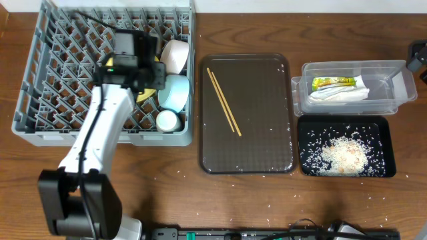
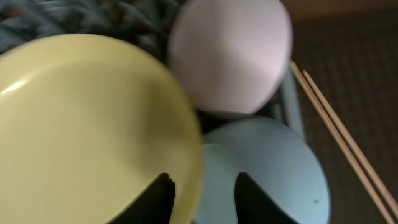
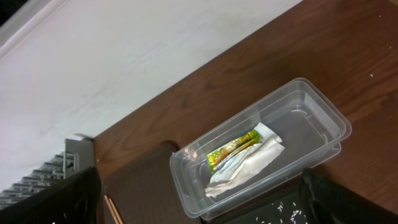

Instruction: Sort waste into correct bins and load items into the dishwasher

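The stiff, smooth, rather slippery yellow plate (image 2: 81, 124) sits in the grey rack (image 1: 47, 87) beside the white bowl (image 2: 233, 53), and its thin rim, the best hold, lies between the left pincer's (image 2: 202, 186) parted, unclenched jaws.

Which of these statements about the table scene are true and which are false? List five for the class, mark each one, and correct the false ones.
1. The chopsticks lie on the brown tray. True.
2. The white bowl sits in the grey rack. True.
3. The snack wrapper lies on the brown tray. False: it lies in the clear tub.
4. The rice is in the grey rack. False: most of it is heaped in the black tray.
5. The left claw hangs over the clear tub. False: it is over the grey rack, at the rim of the yellow plate.
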Action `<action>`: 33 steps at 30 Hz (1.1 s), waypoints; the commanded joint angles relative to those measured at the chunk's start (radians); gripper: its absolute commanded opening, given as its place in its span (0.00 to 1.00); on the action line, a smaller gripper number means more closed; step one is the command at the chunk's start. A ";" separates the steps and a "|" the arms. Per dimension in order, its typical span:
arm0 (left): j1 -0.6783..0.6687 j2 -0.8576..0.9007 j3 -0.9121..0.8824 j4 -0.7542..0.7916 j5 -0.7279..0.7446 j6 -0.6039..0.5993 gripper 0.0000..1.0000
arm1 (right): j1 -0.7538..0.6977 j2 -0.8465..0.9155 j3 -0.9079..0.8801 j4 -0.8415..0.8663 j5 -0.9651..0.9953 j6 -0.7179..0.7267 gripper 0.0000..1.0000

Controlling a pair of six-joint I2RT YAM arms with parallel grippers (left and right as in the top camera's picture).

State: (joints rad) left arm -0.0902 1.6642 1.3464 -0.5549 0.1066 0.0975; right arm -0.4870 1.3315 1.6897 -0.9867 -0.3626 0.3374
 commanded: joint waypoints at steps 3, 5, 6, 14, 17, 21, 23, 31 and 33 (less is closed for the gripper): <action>-0.036 0.071 -0.006 0.013 0.016 0.063 0.19 | -0.010 0.002 0.014 -0.001 0.000 0.010 0.99; -0.035 0.085 -0.006 0.013 0.016 0.063 0.15 | -0.010 0.002 0.014 -0.001 0.000 0.010 0.99; -0.035 0.088 -0.006 0.015 0.016 0.064 0.14 | -0.010 0.002 0.014 -0.001 0.000 0.010 0.99; -0.035 0.110 -0.006 0.022 0.013 0.064 0.11 | -0.010 0.002 0.014 -0.001 0.000 0.010 0.99; -0.035 0.128 -0.006 0.022 0.013 0.064 0.11 | -0.010 0.002 0.014 -0.001 0.000 0.010 0.99; -0.034 0.135 -0.006 0.024 -0.010 0.063 0.11 | -0.010 0.002 0.014 -0.001 0.000 0.010 0.99; -0.034 0.135 -0.006 0.026 -0.043 0.063 0.11 | -0.010 0.002 0.014 -0.001 0.000 0.010 0.99; -0.014 0.135 -0.006 0.026 -0.093 0.063 0.10 | -0.010 0.002 0.014 -0.001 0.000 0.010 0.99; -0.008 0.135 -0.006 0.026 -0.101 0.055 0.10 | -0.010 0.002 0.014 -0.001 0.000 0.010 0.99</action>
State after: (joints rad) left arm -0.1131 1.7859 1.3464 -0.5323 0.0387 0.1551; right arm -0.4870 1.3315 1.6897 -0.9867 -0.3626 0.3374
